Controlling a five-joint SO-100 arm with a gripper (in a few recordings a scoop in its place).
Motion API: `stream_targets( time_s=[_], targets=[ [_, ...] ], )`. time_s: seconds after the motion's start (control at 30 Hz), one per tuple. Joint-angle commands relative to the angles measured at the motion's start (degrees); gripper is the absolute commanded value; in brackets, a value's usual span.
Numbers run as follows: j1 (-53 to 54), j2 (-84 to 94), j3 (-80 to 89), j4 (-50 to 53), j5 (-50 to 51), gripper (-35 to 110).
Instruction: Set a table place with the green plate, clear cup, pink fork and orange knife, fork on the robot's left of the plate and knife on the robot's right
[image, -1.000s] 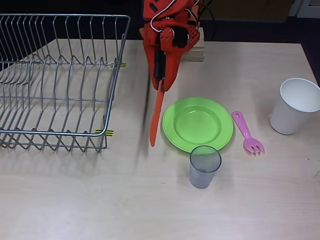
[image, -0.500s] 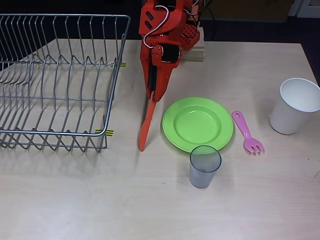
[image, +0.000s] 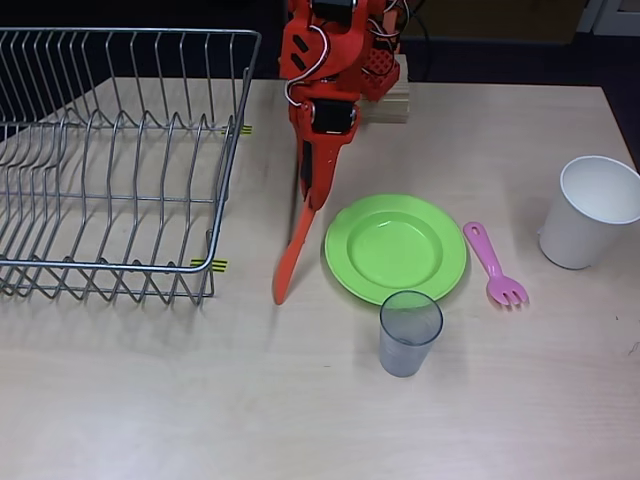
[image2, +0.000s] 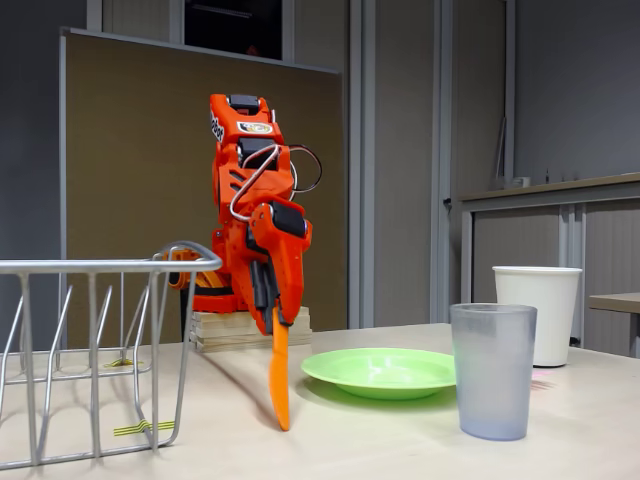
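Presently the gripper has its jaws clamped on the orange knife, hanging tip-down just left of the green plate in the overhead view.

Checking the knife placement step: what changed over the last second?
The hand, shut on the knife, swung it leftward in the overhead view, away from the plate; its tip now sits lower in the picture, nearer the rack. Not let go. Plate, clear cup, fork and white cup stayed put.
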Motion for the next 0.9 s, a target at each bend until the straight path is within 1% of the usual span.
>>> stream_targets(
  time_s=[0.0,0.2,0.5,0.63,0.77,0.87],
  targets=[
    [-0.09,0.26,-0.09,0.35,1.85,10],
    [-1.23,0.88,-0.09,1.49,3.78,17],
    [-1.23,2.55,-0.09,3.08,3.52,17],
    [-3.08,8.00,-0.09,5.62,3.16,14],
    [-8.61,16.96,-0.97,8.53,4.31,0],
    [-11.69,22.24,-4.66,15.29,11.60,0]
  ],
)
